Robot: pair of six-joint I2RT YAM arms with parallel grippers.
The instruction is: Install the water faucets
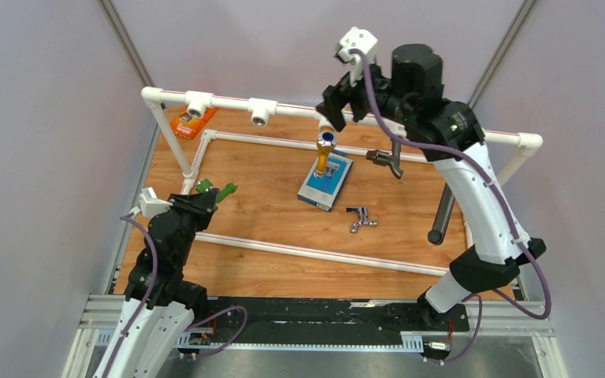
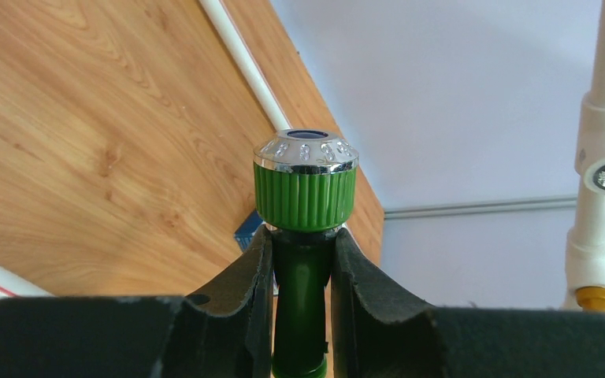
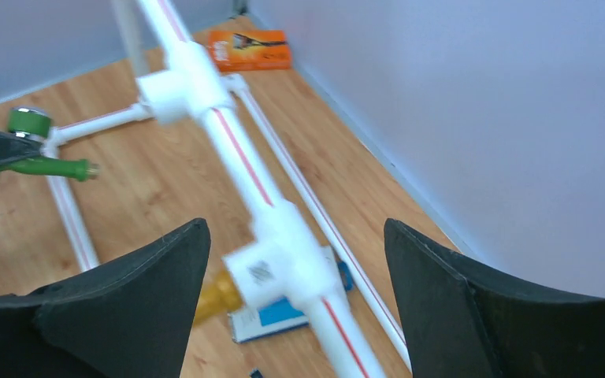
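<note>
My left gripper (image 2: 302, 236) is shut on the neck of the green plastic faucet (image 2: 305, 189), whose ribbed knob with a chrome cap sticks up above the fingers. From overhead this faucet (image 1: 214, 190) is held at the table's left side, below the rail's left post. The chrome faucet (image 1: 360, 218) lies loose on the wood right of centre. My right gripper (image 1: 337, 110) stands open at the raised white pipe rail (image 1: 228, 102). Its fingers straddle a white tee (image 3: 280, 264) with a yellow tap (image 3: 217, 295) under it, touching neither.
Two open tee sockets (image 1: 198, 103) (image 1: 261, 113) sit on the rail's left part. The yellow tap (image 1: 324, 153) hangs over a blue-and-white box (image 1: 327, 183). A dark tap (image 1: 386, 161) hangs further right. An orange box (image 1: 191, 124) lies back left. White floor pipes (image 1: 323, 253) frame the board.
</note>
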